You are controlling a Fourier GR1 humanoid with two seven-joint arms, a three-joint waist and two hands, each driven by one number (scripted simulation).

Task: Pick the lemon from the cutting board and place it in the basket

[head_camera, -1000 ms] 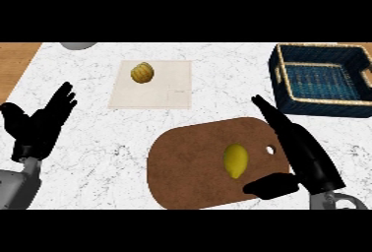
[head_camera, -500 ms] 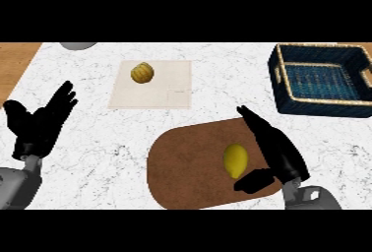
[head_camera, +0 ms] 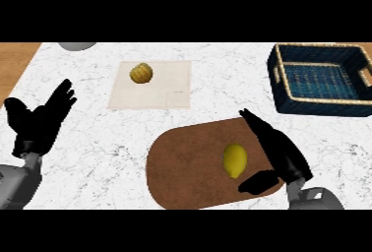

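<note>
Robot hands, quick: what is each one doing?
Left robot hand: open, holding nothing.
Right robot hand: open beside the lemon, not holding it.

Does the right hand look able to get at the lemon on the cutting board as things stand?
Probably yes. The right hand is open just beside the lemon on the cutting board, fingers along one side, thumb near its lower end, and nothing lies between them.

We see a white marble counter [head_camera: 218, 64] with grey veins, smooth, and a wood strip [head_camera: 16, 59] at its far left. The near board [head_camera: 185, 172] looks like matt brown wood. The far right basket [head_camera: 320, 78] is dark blue wicker with pale woven rims. The napkin [head_camera: 156, 93] looks like cream cloth. The lemon [head_camera: 234, 160] has smooth yellow skin.
</note>
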